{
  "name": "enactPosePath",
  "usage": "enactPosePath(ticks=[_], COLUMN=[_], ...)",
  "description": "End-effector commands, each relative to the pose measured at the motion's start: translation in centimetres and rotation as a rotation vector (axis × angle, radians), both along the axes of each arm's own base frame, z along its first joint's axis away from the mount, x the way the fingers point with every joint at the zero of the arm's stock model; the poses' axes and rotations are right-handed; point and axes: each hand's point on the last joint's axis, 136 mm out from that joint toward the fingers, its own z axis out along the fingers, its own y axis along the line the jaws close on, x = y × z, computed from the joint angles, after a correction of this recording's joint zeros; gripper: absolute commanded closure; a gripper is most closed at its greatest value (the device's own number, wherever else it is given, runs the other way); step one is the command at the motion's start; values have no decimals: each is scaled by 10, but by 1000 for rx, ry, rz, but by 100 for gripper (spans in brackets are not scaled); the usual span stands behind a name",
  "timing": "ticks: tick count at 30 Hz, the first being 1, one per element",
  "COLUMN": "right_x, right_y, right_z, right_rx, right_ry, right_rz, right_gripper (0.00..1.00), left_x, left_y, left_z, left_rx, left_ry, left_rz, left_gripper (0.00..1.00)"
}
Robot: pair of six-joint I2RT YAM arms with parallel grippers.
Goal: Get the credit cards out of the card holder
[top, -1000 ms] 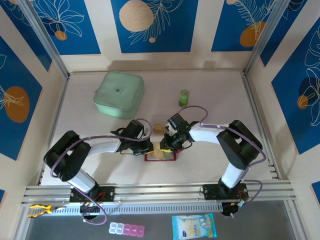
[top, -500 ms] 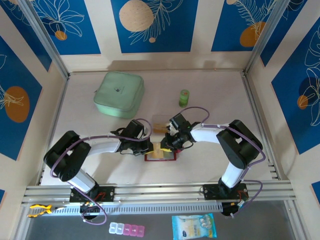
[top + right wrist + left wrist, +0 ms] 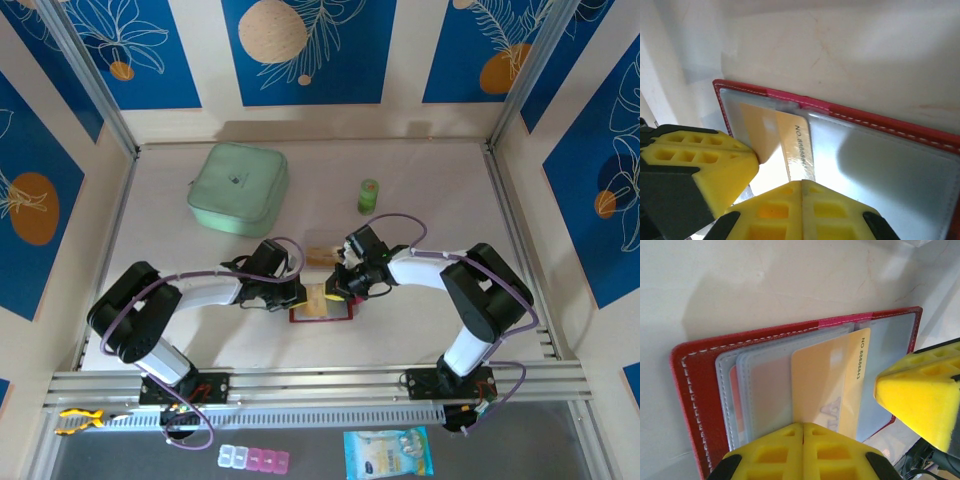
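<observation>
right end effector (image 3: 801, 184) is shut beside tan card (image 3: 795, 145) in holder (image 3: 880, 127).

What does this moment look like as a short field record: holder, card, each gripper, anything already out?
card holder: open flat, clear pockets up
credit card: tan, partly out of a pocket
right gripper: shut and empty, beside that card's numbered edge
left gripper: shut, tips down on the holder
already out: loose tan card beyond the holder
bystanders: green pouch, green bottle
</observation>
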Motion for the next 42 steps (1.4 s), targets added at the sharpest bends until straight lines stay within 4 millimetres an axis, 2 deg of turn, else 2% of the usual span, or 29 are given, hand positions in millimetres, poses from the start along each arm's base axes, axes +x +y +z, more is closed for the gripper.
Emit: enactPosePath(ticks=[1, 5, 7, 12, 18, 23, 28, 42], right_x=[-5, -8, -8, -9, -10, -10, -7, -8], right_y=[6, 11, 7, -11, -11, 7, 16, 10], right_z=[7, 0, -4, -13, -13, -9, -1, -2], right_rx=[60, 77, 44, -88, -81, 23, 82, 66], right_ry=[27, 60, 61, 41, 39, 61, 69, 56], right_rz=[20, 26, 10, 4, 16, 36, 32, 39], right_gripper=[90, 88, 88, 80, 77, 79, 82, 94], left_x=[-12, -13, -12, -13, -13, -12, -13, -13], left_y=[13, 13, 13, 14, 15, 14, 15, 14], left_z=[-14, -15, -15, -15, -16, -17, -18, -18], left_rx=[71, 72, 72, 77, 79, 81, 84, 84], left_ry=[31, 32, 30, 34, 37, 37, 43, 45], left_rz=[-12, -12, -12, -8, -8, -8, -9, -10], left_gripper=[94, 94, 94, 94, 94, 94, 94, 95])
